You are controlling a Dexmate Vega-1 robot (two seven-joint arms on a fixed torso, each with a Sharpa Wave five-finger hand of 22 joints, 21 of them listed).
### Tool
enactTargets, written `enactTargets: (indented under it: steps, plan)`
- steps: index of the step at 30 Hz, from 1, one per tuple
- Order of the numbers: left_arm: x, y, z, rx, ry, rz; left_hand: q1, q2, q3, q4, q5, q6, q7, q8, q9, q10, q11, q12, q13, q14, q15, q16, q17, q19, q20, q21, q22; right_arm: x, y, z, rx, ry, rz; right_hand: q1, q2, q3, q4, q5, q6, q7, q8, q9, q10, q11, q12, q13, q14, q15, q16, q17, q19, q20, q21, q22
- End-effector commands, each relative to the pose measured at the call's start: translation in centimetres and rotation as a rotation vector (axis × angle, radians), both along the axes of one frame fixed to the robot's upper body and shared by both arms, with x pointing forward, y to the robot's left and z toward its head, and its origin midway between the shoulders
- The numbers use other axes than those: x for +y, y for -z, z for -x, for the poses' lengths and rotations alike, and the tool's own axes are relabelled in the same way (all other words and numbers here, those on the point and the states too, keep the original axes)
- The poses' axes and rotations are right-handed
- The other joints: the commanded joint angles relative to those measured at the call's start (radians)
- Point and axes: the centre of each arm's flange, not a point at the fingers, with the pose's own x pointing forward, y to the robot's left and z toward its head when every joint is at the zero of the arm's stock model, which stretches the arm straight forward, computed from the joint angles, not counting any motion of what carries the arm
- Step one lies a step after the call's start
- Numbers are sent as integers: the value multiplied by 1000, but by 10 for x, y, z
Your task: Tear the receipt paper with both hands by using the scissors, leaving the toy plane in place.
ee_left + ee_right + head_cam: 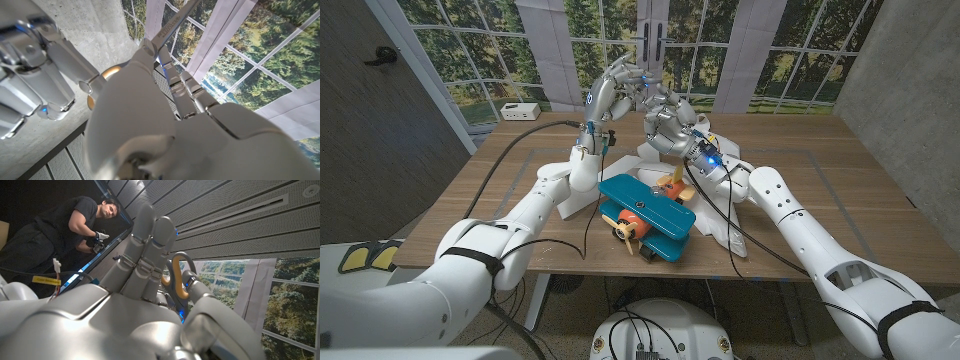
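Both hands are up high over the far side of the table (840, 180), close together. The right hand (665, 120) holds the scissors (180, 277): a gray and orange handle loop sits right beside its fingers (147, 240) in the right wrist view. The left hand (615, 85) is just beside the right hand, with its fingers reaching up. I cannot tell if it holds anything.

The receipt paper (725, 215) lies on the table below the right hand and under that arm. The toy plane (645, 215) sits below both hands, nearer the robot.

To do this step well, I think the left hand should pull the paper tight, and the scissors should bite it slowly, well away from the plane.

There are no boxes or bowls to look into here.
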Motion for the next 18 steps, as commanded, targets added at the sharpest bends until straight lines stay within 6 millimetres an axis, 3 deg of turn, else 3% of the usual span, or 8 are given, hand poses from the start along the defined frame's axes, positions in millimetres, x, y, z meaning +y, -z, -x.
enactTargets:
  steps: [1,11,14,18]
  plan:
    - [1,1,1,-1,5,1,1,8,1,0,6,8,-3,0,2,8,-3,2,1,46,-136,1,3,-1,-45,-3,-1,0,-1,2,-4,-6,-7,6,-1,7,-1,5,8,2,4,6,0,-5,5,0,2,4,-13,-2,-4,-29,7,1]
    - [0,-1,1,-2,12,-1,1,8,0,0,6,9,0,-3,2,8,-3,2,-5,47,-136,0,3,-2,-47,-3,-1,-2,5,-1,4,4,-2,4,-2,9,-3,5,24,-1,7,6,3,-7,7,-4,13,4,-20,3,-8,-29,16,-8]
    - [1,-1,2,-2,12,-1,1,8,0,0,6,9,-1,-3,3,9,-3,2,-7,47,-136,0,3,-2,-47,-3,-1,-1,6,-1,11,2,0,4,1,11,-4,4,102,-15,29,7,11,-8,10,-8,17,3,-30,-4,-12,-29,20,-13]
    - [1,-1,1,-2,10,-4,1,8,0,0,6,9,0,-4,3,9,-3,1,-9,47,-136,0,3,-2,-48,-3,-1,-1,6,0,10,-1,-1,4,2,13,-3,4,112,-11,24,7,11,-5,12,-7,21,3,-30,1,-13,-29,25,-16]
